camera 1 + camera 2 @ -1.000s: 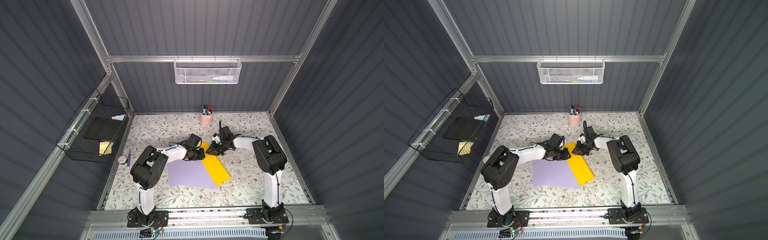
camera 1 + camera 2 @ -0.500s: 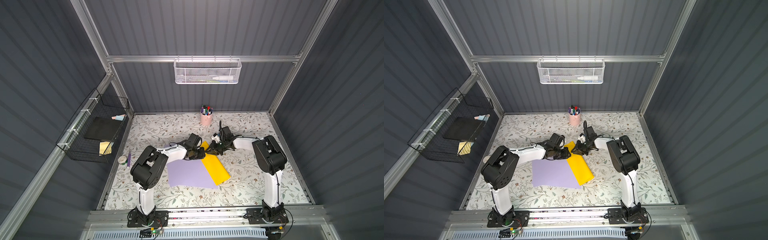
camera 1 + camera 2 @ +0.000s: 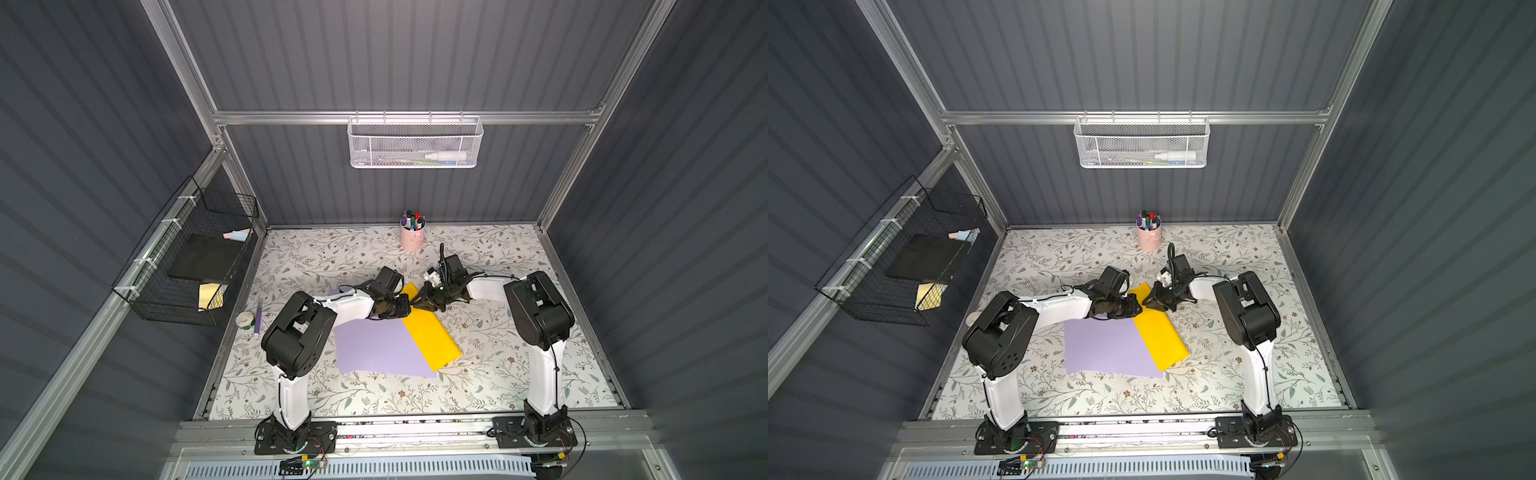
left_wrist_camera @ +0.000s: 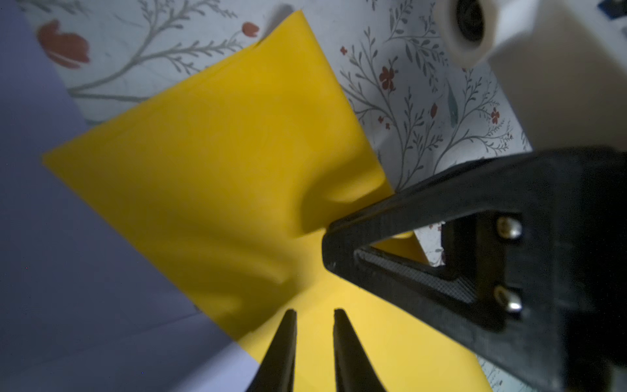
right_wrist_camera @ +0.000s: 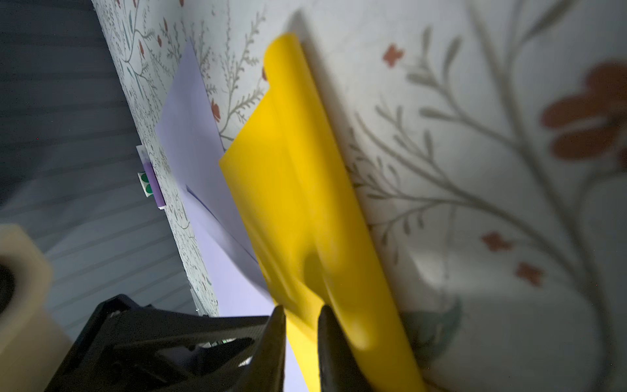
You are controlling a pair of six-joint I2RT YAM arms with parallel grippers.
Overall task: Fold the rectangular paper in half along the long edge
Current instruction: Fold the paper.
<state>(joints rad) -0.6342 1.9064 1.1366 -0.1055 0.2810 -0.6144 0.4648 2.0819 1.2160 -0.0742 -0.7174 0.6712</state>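
dark ribbed enclosure, floral table cover (image 3: pixel 498 374). the yellow paper (image 3: pixel 432 338) lies mid-table as a long narrow strip. one long edge overlaps the lilac sheet (image 3: pixel 374 349), and the far end sits between the two grippers. in the right wrist view it looks doubled over along its length, with the fold rounded and not pressed flat.

right gripper (image 5: pixel 300 310): fingers pinch the far end of the yellow paper, which puckers at the tips. left gripper (image 4: pixel 315 314): fingers nearly together with a narrow slit between them, over the same end. cannot tell if they hold anything.

judgement: the step in hand is settling the fold at the far end. to do it well, hold the pinch low and line up the long edges before flattening. press from the held end toward the near end without dragging the lilac sheet.

containers:
- black wire basket (image 3: pixel 174 309), left wall: dark flat pad, yellowish pad, small pastel item.
- white mesh basket (image 3: pixel 374 151), back wall: white bottle lying down, the rest unclear.
- pink cup (image 3: pixel 411 242), back of the table: markers upright.
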